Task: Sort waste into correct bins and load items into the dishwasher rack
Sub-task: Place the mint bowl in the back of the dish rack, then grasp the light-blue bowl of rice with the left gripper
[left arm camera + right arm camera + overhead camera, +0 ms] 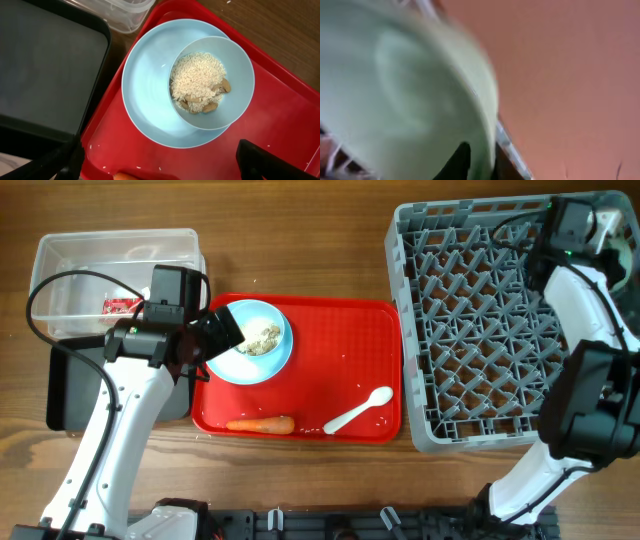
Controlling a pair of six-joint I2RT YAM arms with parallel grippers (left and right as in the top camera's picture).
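Note:
A light blue plate (250,340) (150,100) sits at the back left of the red serving tray. On it is a smaller light blue dish (235,65) holding beige food scraps (197,82). My left gripper (226,330) (160,167) hovers over the plate's left side, open and empty. The carrot (260,423) and white spoon (358,411) lie at the tray's front. My right gripper (598,225) (485,162) is shut on the rim of the pale mint bowl (395,85) above the far right corner of the grey dishwasher rack (480,330). The wrapper (122,305) lies in the clear tub (115,255). Cup and tissue are out of view.
The red serving tray (340,350) (280,125) lies between the bins and the rack. The black tray (70,390) (45,65) sits in front of the clear tub, partly under my left arm. Bare wood table lies behind the tray.

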